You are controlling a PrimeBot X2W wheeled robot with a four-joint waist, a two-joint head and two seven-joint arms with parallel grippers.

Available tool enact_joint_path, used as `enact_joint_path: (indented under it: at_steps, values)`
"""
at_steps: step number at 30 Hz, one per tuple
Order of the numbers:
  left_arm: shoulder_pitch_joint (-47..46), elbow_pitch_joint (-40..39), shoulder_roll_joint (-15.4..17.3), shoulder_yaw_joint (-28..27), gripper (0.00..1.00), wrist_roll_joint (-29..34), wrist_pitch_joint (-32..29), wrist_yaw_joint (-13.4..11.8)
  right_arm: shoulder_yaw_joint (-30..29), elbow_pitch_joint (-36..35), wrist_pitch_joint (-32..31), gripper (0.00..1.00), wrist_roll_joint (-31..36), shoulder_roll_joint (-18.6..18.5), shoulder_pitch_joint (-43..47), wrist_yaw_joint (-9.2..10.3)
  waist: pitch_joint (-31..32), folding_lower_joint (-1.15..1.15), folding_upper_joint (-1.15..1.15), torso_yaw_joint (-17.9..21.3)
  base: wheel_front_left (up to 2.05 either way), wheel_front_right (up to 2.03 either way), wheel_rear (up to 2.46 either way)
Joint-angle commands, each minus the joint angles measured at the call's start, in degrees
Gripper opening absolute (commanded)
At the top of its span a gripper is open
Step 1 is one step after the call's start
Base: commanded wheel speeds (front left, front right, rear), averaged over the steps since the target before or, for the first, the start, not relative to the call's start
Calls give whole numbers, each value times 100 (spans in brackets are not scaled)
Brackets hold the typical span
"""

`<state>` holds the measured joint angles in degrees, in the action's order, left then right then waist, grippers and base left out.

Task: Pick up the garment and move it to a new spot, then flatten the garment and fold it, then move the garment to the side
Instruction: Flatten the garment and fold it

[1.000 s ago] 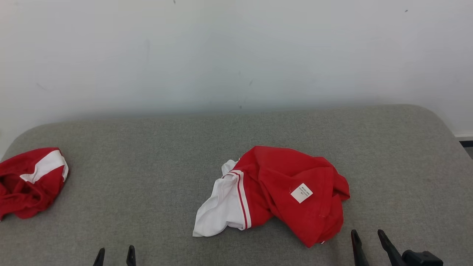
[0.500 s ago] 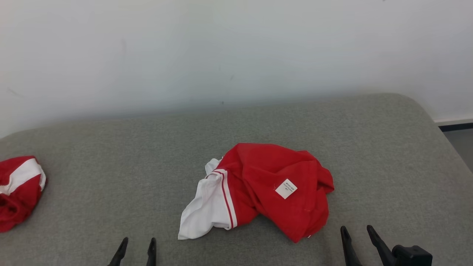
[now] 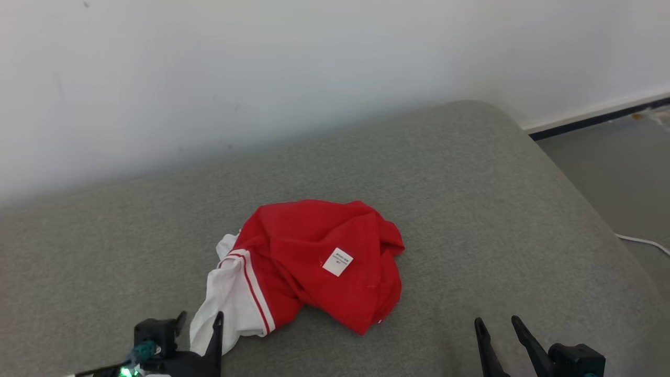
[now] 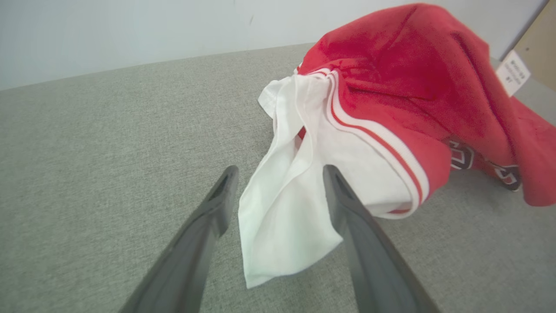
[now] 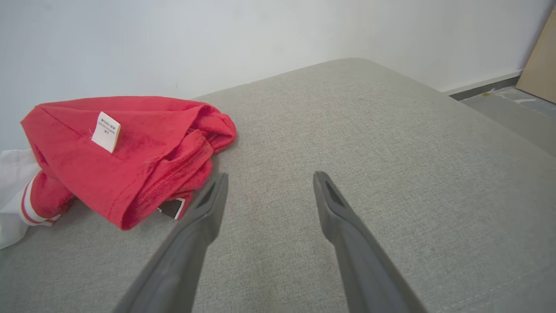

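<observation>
The garment (image 3: 314,256), red with a white striped sleeve and a white label, lies crumpled in the middle of the grey cushioned surface (image 3: 471,209). My left gripper (image 3: 199,322) is open at the garment's near-left end. In the left wrist view the white sleeve (image 4: 286,208) lies between the two fingers of my left gripper (image 4: 280,171), with the red bulk of the garment (image 4: 391,65) beyond them. My right gripper (image 3: 496,320) is open over bare cushion, right of the garment and apart from it. In the right wrist view my right gripper (image 5: 270,176) holds nothing and the garment (image 5: 130,143) lies to its left.
A white wall (image 3: 261,78) backs the surface. The cushion's rounded right edge drops to a grey floor (image 3: 617,173) with a dark baseboard and a white cable (image 3: 644,242). A tan board (image 5: 541,56) leans at the far right.
The head camera has turned right, so the other red garment at the left has left the picture. My left gripper has come forward, its fingers now on either side of the white sleeve.
</observation>
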<state>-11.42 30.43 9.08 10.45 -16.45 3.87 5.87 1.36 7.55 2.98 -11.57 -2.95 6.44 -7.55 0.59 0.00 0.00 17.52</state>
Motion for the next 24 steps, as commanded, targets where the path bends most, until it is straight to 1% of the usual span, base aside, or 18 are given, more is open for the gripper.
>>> enact_joint_path:
  at_steps: [1,4,6,7,8,10,13,17,18,19,22,24]
  values:
    - [-120,115,6,-59,100,-20,-83,-106,8,7,9,100,-48,11,-30,12,-152,0,0,397,0,0,0]
    - [-308,395,-14,-76,100,-37,-364,-267,25,45,49,100,-77,12,-43,12,-181,0,0,504,0,0,0]
    - [-392,565,-45,-37,100,-123,-606,-188,41,70,60,100,-88,11,-59,12,-193,0,0,541,0,0,0]
    - [-452,598,-37,-65,43,-145,-652,-229,43,82,65,100,-91,11,-61,12,-194,0,0,548,0,0,0]
    - [-533,584,-9,-95,0,-140,-606,-265,41,92,74,100,-98,11,-62,12,-197,0,0,548,0,0,0]
    - [-614,559,0,-191,0,-186,-459,-383,31,110,98,100,-115,11,-83,12,-194,0,0,525,0,0,0]
    - [-767,343,-57,-336,0,-220,-30,-569,15,137,111,100,-112,10,-97,12,-163,0,0,418,0,0,0]
    - [-1174,-119,-63,-264,0,-75,442,-553,14,166,114,100,-100,12,-96,12,-107,0,0,218,0,0,0]
    - [-1290,-254,-67,-249,0,-35,538,-569,30,168,120,100,-111,10,-109,12,-93,0,0,181,0,0,0]
    - [-1586,-559,-65,-204,0,94,690,-638,53,180,137,100,-133,9,-136,12,-63,0,0,104,0,0,0]
    - [-2053,-1056,-38,-182,0,238,822,-735,82,202,160,100,-157,9,-149,12,-29,0,0,28,0,0,0]
    - [-2349,-1384,-30,-102,0,327,807,-723,71,224,162,100,-168,8,-133,12,-2,0,0,-13,0,0,0]
